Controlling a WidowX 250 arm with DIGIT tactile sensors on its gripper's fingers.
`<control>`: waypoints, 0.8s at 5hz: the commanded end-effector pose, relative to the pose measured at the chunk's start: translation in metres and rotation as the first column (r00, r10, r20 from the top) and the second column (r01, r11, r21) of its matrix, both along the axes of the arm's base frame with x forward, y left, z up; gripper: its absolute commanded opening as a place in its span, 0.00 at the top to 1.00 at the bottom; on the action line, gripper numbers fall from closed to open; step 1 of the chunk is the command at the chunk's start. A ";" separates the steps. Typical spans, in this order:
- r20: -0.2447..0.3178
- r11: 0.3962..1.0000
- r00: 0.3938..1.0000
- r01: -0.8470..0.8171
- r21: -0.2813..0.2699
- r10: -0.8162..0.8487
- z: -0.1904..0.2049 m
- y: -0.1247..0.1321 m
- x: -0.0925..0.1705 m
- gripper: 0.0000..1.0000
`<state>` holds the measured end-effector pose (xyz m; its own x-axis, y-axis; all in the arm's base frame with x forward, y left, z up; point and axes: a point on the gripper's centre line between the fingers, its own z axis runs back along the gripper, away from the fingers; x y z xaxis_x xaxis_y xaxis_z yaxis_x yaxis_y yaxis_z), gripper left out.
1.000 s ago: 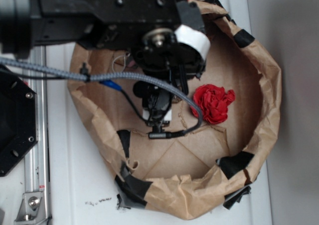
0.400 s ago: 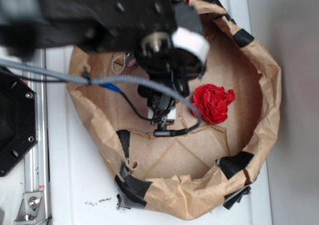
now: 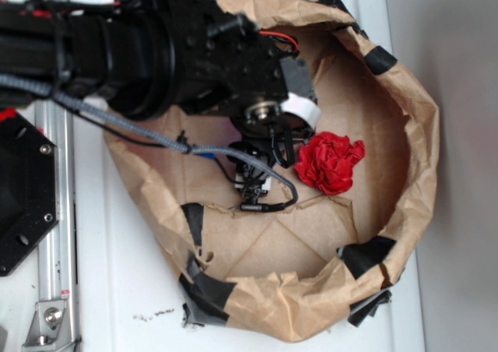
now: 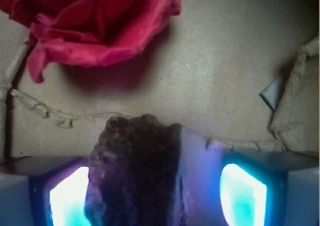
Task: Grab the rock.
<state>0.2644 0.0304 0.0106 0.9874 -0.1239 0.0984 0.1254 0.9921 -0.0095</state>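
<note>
The approach looks done but the grab not yet, since the small dark brown rough-surfaced rock [image 4: 137,173] stands between the released, spread fingers of the black gripper [image 4: 152,193], nearer the nine o'clock pad, on the brown paper nest's floor [image 4: 225,81], with the red ruffled cloth ball [image 4: 97,23] at eleven o'clock.

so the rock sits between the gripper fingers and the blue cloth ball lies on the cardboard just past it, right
Not quite: the cloth ball is red, not blue, as the wrist view shows. The rest holds: the rock sits between the gripper fingers, with the ball on the cardboard beyond it.
</note>
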 end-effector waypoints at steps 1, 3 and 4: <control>0.028 1.000 1.000 -0.003 0.013 0.003 0.035 -0.018 0.010 1.00; 0.189 0.987 0.982 0.041 -0.156 -0.011 0.139 -0.043 0.000 1.00; 0.219 0.988 0.974 -0.018 -0.152 0.051 0.170 -0.050 0.003 1.00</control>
